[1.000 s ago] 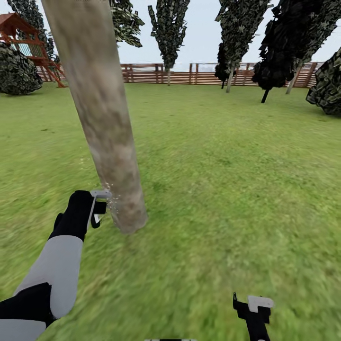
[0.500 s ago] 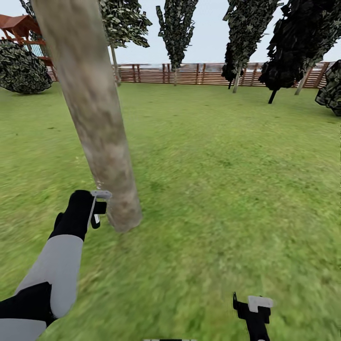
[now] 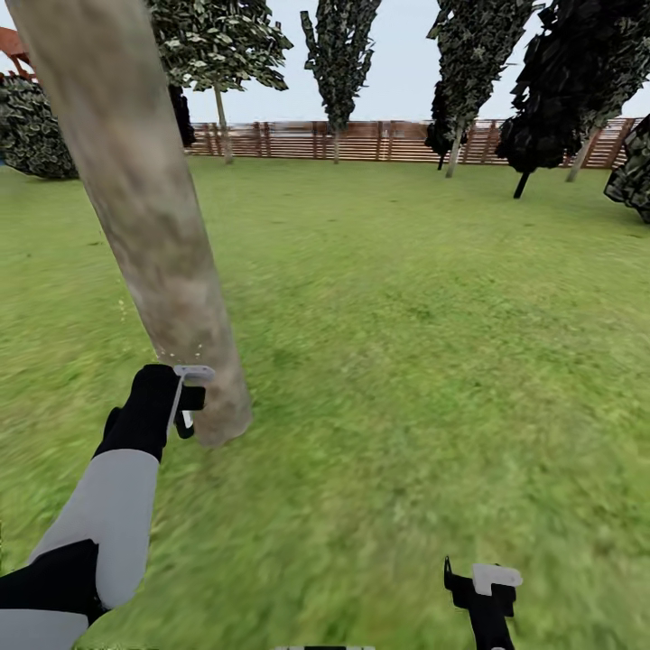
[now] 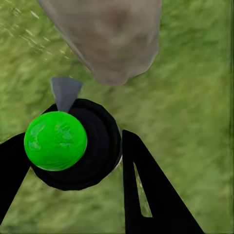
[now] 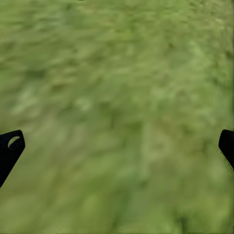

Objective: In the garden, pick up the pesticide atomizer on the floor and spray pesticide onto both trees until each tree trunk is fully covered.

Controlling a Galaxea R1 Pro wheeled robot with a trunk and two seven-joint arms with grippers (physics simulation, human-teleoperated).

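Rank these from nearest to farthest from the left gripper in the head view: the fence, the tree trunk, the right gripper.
1. Tree trunk: right beside the left gripper, its base just ahead and to the right.
2. Right gripper: low on the robot's right, across open grass.
3. Fence: far across the lawn, along the garden's back edge.

Dark columnar trees (image 3: 338, 54) line the slatted fence (image 3: 379, 140).
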